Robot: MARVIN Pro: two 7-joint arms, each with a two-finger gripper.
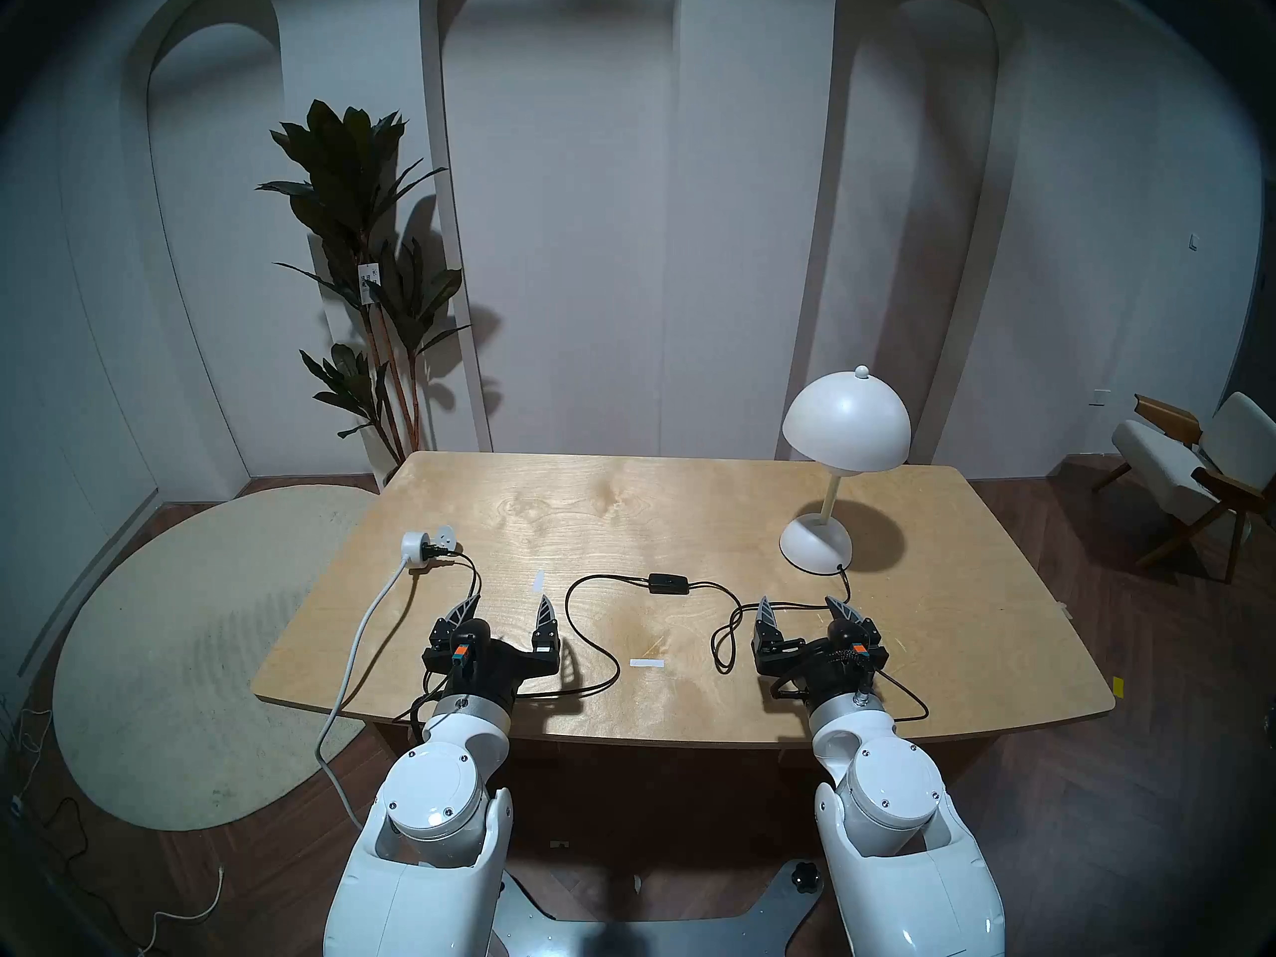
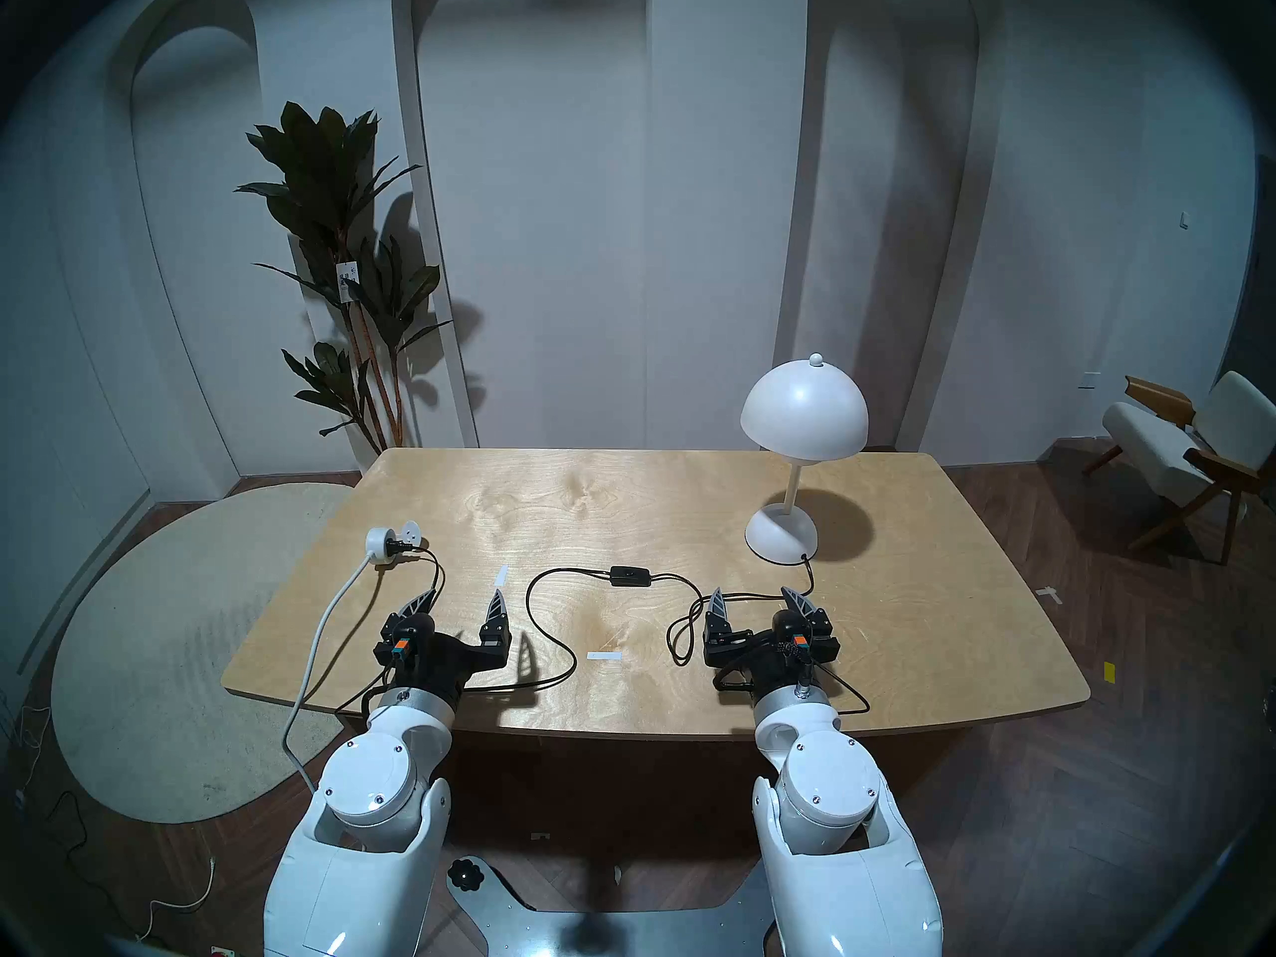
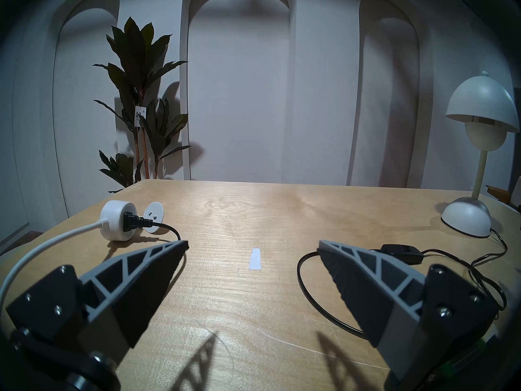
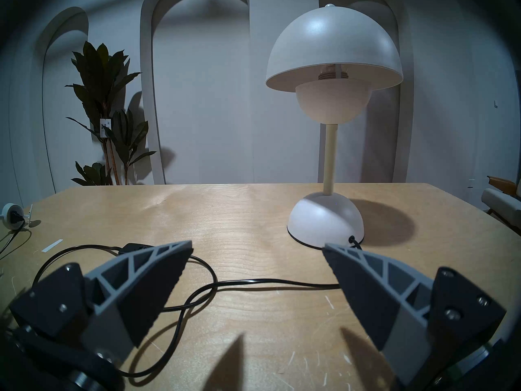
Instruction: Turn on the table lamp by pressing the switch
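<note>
The white mushroom table lamp (image 1: 844,424) stands unlit at the table's right rear; it also shows in the right wrist view (image 4: 334,57) and the left wrist view (image 3: 482,105). The small black inline switch (image 1: 670,582) lies flat mid-table on its thin black cord; the left wrist view shows it (image 3: 401,252) behind my right finger, and in the right wrist view it (image 4: 132,246) is mostly hidden by a finger. My left gripper (image 1: 509,607) is open and empty, left of the switch. My right gripper (image 1: 804,607) is open and empty above looped cord, right of the switch.
A round white socket adapter (image 1: 421,543) with a thick pale cable and the black plug sits at the table's left. Two white tape strips (image 1: 645,663) (image 1: 539,578) lie on the wooden table (image 1: 621,507). A plant (image 1: 359,244) and an armchair (image 1: 1201,465) stand beyond the table.
</note>
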